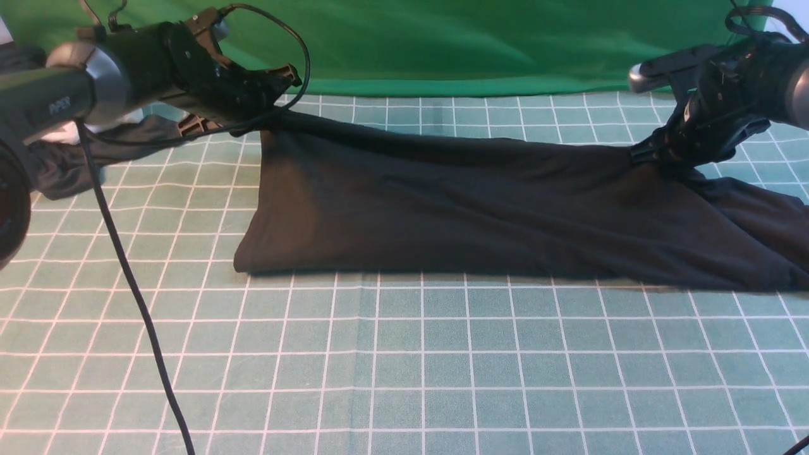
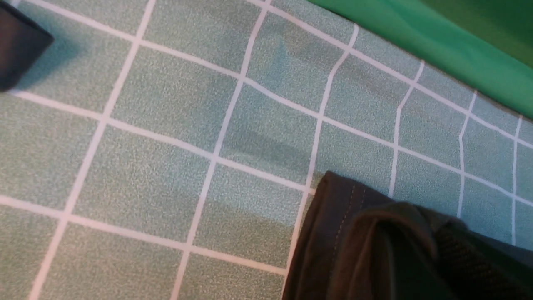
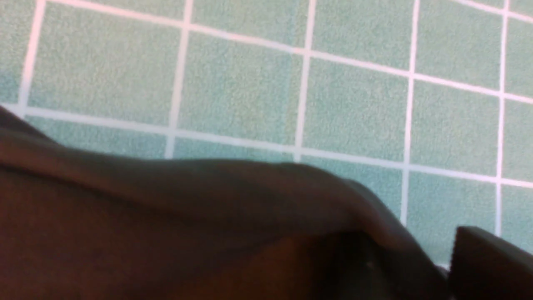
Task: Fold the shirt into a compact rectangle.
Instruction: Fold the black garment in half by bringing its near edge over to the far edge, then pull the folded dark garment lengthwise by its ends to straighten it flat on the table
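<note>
Black shirt [image 1: 474, 208] edge raised between left fingers [image 1: 278, 82] and right fingers [image 1: 651, 151]; left nearly closed on it; whether right pinch it, cannot tell

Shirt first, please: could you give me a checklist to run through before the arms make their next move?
1. Near edge of shirt straight on mat: ok.
2. Far edge laid down: not ok, it appears raised at both grippers.
3. Jaws of left gripper released: not ok, still nearly closed on the edge.
4. Jaws of right gripper released: cannot tell.
5. Right end of shirt squared: not ok, cloth bunches and runs out of view.
</note>
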